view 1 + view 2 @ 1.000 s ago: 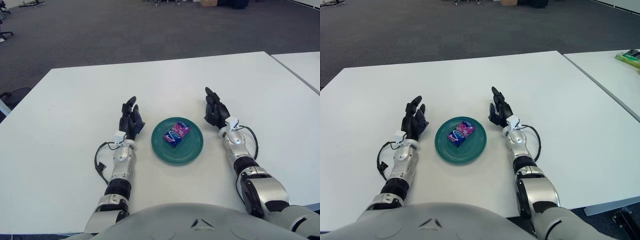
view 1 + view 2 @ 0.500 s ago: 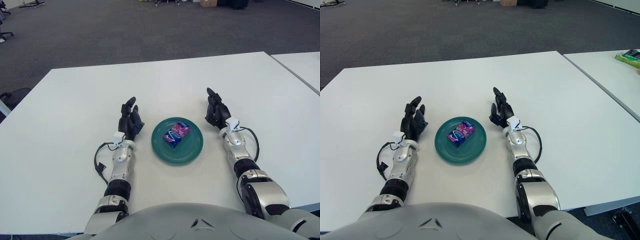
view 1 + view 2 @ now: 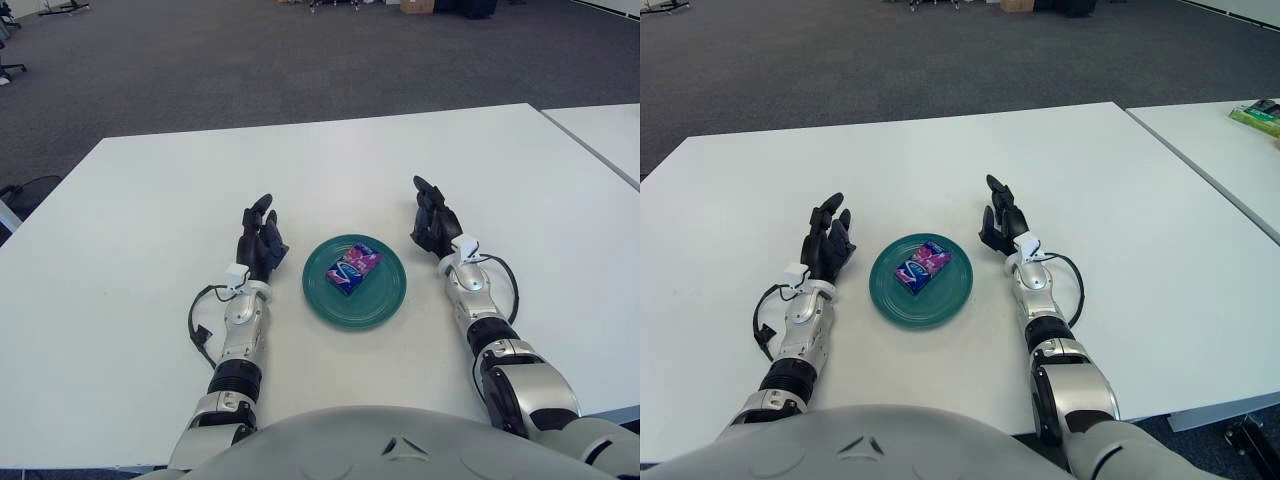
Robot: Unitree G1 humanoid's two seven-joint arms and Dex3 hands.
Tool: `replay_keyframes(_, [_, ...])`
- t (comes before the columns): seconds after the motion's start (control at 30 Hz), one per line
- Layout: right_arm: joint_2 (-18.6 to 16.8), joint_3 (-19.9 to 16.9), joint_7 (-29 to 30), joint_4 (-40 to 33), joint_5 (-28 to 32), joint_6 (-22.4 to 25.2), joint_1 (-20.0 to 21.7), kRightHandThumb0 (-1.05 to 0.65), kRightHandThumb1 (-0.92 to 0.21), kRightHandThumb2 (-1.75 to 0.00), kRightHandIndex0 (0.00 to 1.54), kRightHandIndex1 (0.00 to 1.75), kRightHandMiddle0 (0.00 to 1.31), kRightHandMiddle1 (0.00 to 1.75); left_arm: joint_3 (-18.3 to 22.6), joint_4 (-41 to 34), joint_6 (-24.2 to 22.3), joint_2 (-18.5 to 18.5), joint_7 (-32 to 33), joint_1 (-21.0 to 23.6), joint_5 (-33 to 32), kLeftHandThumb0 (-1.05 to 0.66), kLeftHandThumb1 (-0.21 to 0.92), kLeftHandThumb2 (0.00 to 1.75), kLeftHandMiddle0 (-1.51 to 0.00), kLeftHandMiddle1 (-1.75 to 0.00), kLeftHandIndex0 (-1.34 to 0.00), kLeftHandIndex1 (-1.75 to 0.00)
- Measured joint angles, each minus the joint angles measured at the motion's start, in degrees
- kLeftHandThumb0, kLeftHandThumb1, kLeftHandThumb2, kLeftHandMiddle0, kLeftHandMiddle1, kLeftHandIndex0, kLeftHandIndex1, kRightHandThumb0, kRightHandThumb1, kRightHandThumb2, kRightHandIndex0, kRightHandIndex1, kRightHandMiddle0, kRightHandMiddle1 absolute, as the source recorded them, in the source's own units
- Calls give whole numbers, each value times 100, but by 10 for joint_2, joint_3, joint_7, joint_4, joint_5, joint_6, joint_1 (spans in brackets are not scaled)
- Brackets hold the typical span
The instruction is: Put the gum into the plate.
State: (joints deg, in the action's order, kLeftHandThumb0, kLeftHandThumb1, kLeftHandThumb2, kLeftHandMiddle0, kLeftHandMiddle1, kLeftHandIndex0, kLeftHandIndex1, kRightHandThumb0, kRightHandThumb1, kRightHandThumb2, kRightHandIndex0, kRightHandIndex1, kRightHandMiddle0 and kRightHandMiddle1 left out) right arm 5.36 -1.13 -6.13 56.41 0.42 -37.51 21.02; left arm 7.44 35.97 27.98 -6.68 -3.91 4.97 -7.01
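A small gum pack, blue with pink and purple print, lies flat inside the round teal plate at the middle of the white table. My left hand hovers over the table just left of the plate, fingers relaxed and holding nothing. My right hand hovers over the table just right of the plate, fingers spread and holding nothing. Neither hand touches the plate or the gum.
The white table extends around the plate on all sides. A second white table stands to the right with a green object on its far edge. Dark carpet lies beyond.
Both hands have hardly moved. The gum and plate have not moved.
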Motion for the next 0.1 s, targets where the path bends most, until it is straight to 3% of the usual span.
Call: replay_keyframes(0.1, [0, 0, 3, -1, 0, 1, 0, -84, -92, -102, 8, 1, 0, 32, 0, -1, 0, 0, 0, -1, 0, -78, 92, 89, -28, 0, 0, -73])
